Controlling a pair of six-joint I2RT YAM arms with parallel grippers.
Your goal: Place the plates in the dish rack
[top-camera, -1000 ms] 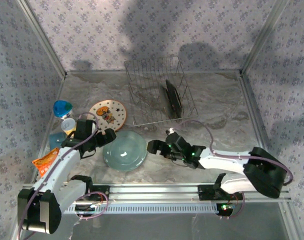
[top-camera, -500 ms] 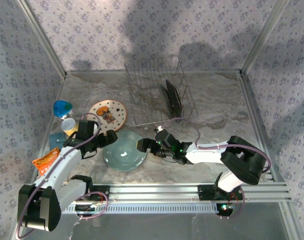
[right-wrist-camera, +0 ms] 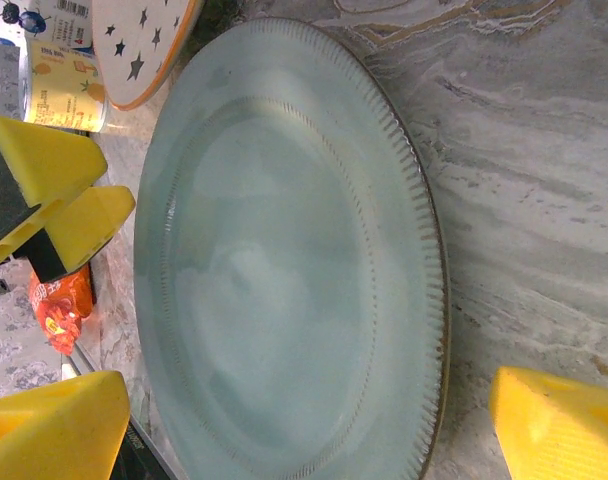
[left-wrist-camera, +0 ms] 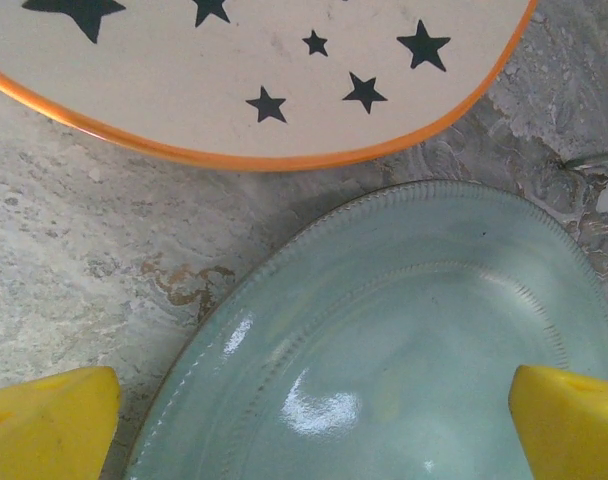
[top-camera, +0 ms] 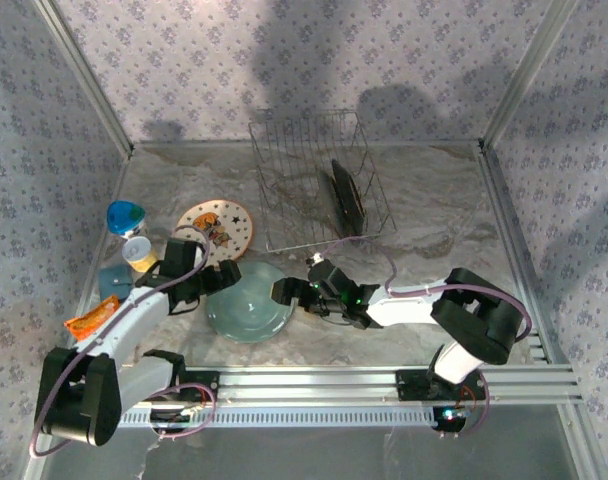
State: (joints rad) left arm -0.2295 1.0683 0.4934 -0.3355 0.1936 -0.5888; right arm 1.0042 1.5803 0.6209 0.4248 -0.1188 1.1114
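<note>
The pale teal plate (top-camera: 249, 303) lies flat on the marble table, large in both wrist views (left-wrist-camera: 404, 330) (right-wrist-camera: 284, 260). My left gripper (top-camera: 216, 278) is open at its left rim, yellow fingertips (left-wrist-camera: 44, 425) on either side of the edge. My right gripper (top-camera: 284, 292) is open at the plate's right rim, its fingers (right-wrist-camera: 559, 425) wide apart. The cream star plate (top-camera: 216, 226) (left-wrist-camera: 264, 70) lies flat just behind. The wire dish rack (top-camera: 304, 165) stands at the back with the black plate (top-camera: 346, 195) on edge inside. The grey-green deer plate is hidden.
A blue cup (top-camera: 125, 216), a small yellow-and-white can (top-camera: 137, 252) (right-wrist-camera: 54, 75) and an orange packet (top-camera: 89, 322) sit along the left wall. Patterned walls enclose the table, and a metal rail (top-camera: 314, 380) runs along the front.
The right gripper has slid left up to the teal plate's right rim. The left gripper has moved right and closer to the plate's left rim. The plates have stayed put.
</note>
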